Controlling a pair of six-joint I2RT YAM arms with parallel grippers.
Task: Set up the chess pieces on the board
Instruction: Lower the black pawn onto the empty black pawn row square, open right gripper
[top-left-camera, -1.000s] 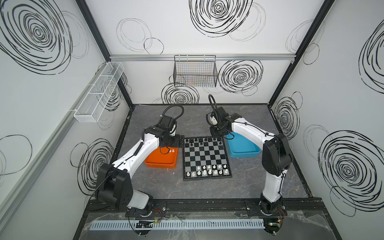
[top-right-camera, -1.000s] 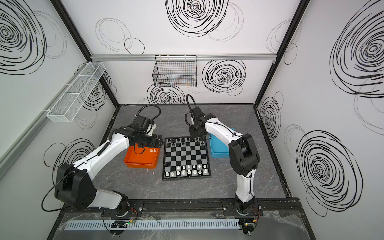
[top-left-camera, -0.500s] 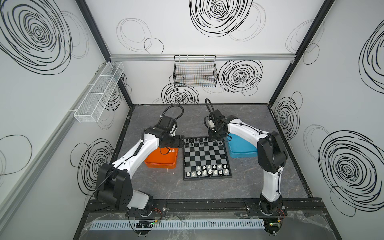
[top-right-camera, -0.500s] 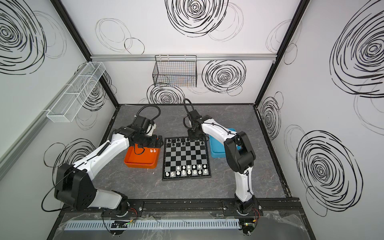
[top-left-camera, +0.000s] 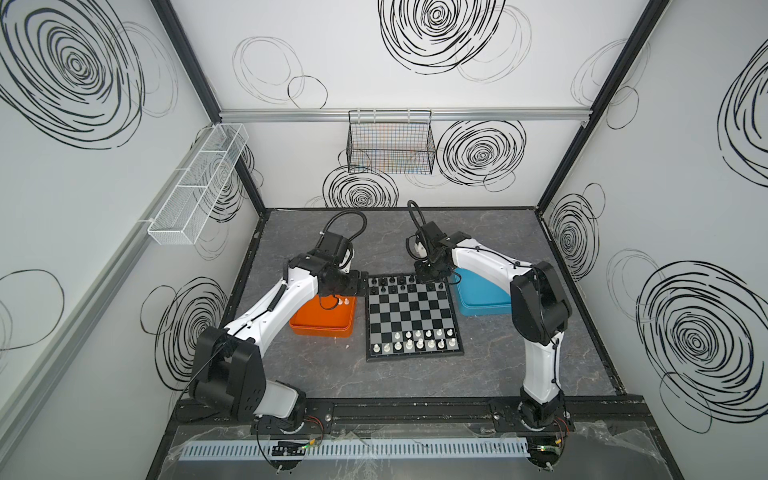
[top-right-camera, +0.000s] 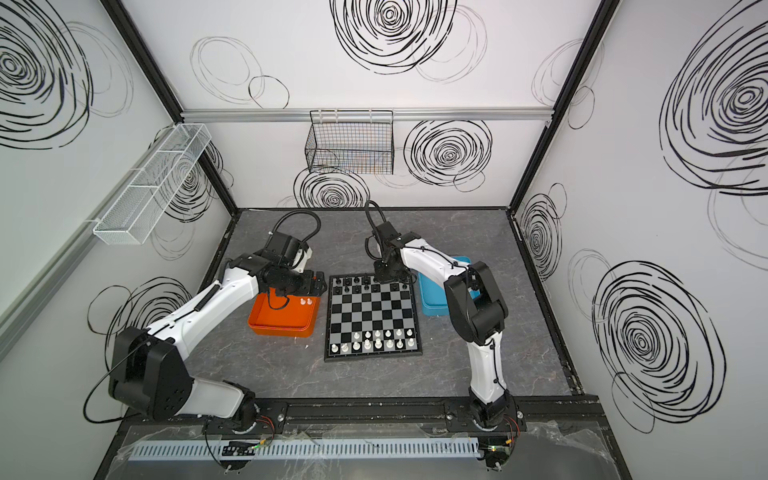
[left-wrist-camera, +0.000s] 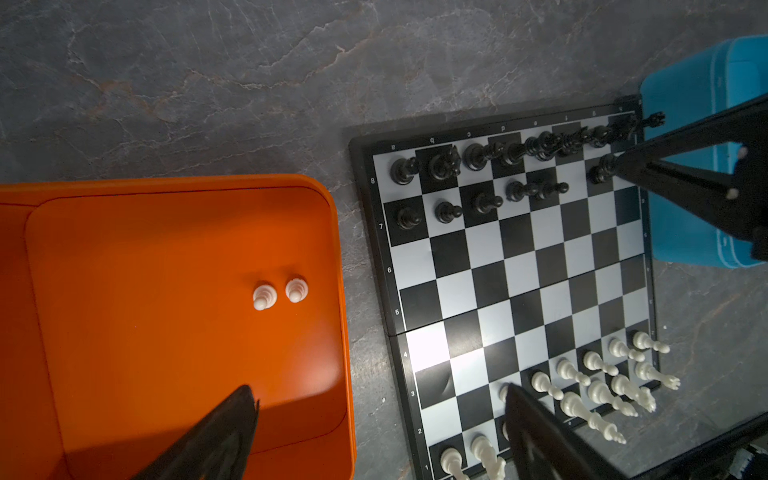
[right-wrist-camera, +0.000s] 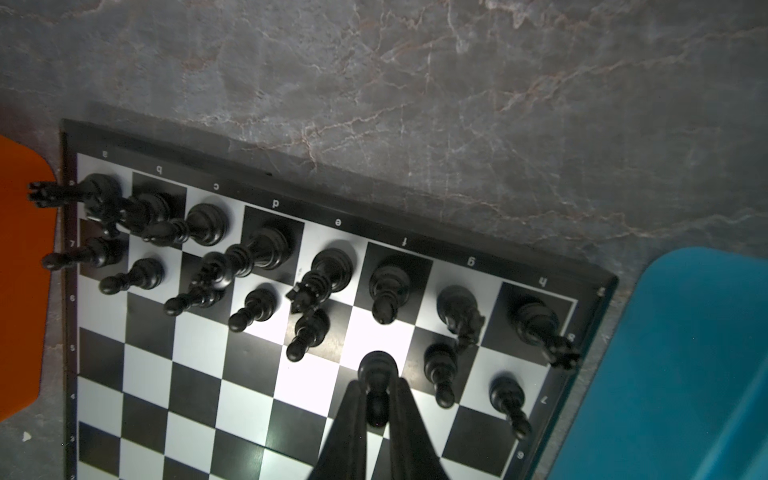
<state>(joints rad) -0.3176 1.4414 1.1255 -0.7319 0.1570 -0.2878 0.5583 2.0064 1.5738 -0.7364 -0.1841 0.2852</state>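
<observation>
The right gripper (right-wrist-camera: 377, 390) pinches a black pawn (right-wrist-camera: 377, 368) by its slim neck near the board (right-wrist-camera: 199, 353)'s far edge. The pawn looks light, rigid and probably slippery. The left gripper (left-wrist-camera: 379, 388) gapes empty.

The flat square chessboard with black and silver-grey squares (left-wrist-camera: 519, 274) bears small pale coordinates on its thin black rim. In the left wrist view, digits 8 down to 1 run along one side and letters a to h along the adjoining edge. In the right wrist view, the same chessboard (right-wrist-camera: 199, 374) shows letters a to h, upside down.
</observation>
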